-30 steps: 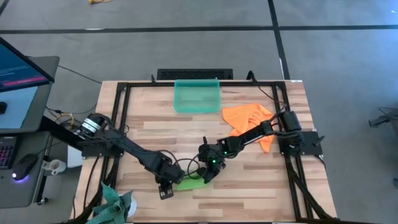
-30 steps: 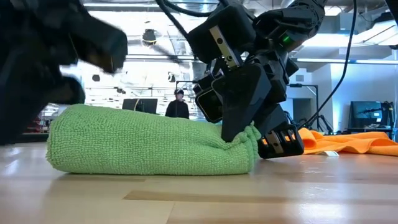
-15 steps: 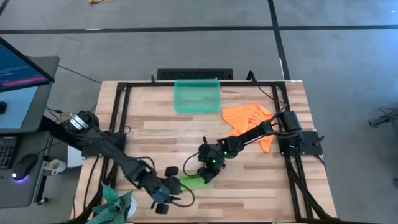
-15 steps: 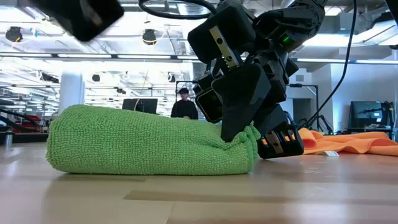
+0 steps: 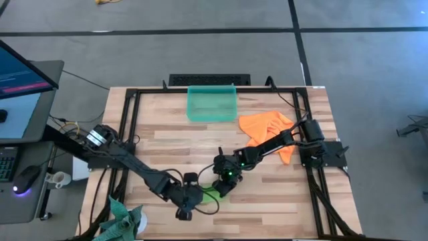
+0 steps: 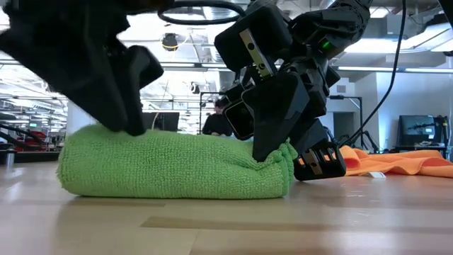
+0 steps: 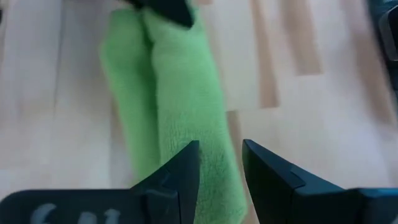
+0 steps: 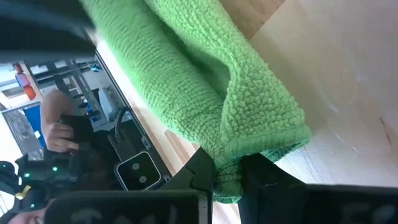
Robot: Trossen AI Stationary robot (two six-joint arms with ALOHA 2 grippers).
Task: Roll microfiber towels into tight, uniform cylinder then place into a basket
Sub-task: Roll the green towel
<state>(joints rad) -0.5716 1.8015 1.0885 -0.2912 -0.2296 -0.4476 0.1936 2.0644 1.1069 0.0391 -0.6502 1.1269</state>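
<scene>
The lime green towel [image 6: 170, 166] lies rolled up on the table near its front edge; it also shows in the high view [image 5: 207, 195]. My right gripper [image 6: 287, 152] is shut on the roll's right end. My left gripper [image 6: 127, 120] stands over the roll's left end with its fingers a little apart [image 7: 221, 165], pointing down. The orange towel [image 5: 267, 130] lies crumpled at the right, by my right arm. The teal-green basket [image 5: 212, 104] stands at the far edge, with nothing in it that I can see. My left gripper touches the top of the roll near its left end [image 6: 134, 134] with its fingertips [image 7: 186, 163], coming from above. The fingers stand a little apart over the roll, which lies on the table. My right gripper pinches the roll's right end [image 8: 249, 158] between its two fingers, which come slanting down from the right. Several layers bunch at the fingers [image 6: 272, 142]. The roll rests on the table along its length.
A darker teal cloth [image 5: 124, 221] lies at the near left corner. Black frame rails [image 5: 130, 127] run along the table's sides. Bare wood lies between the roll and the basket. A person [image 6: 216, 124] shows in the room behind.
My left gripper rose from the roll's left end and swung toward the near left, then came back and down onto that end. The roll's left end has shifted slightly toward the right. My right gripper has kept its hold and stayed still.
</scene>
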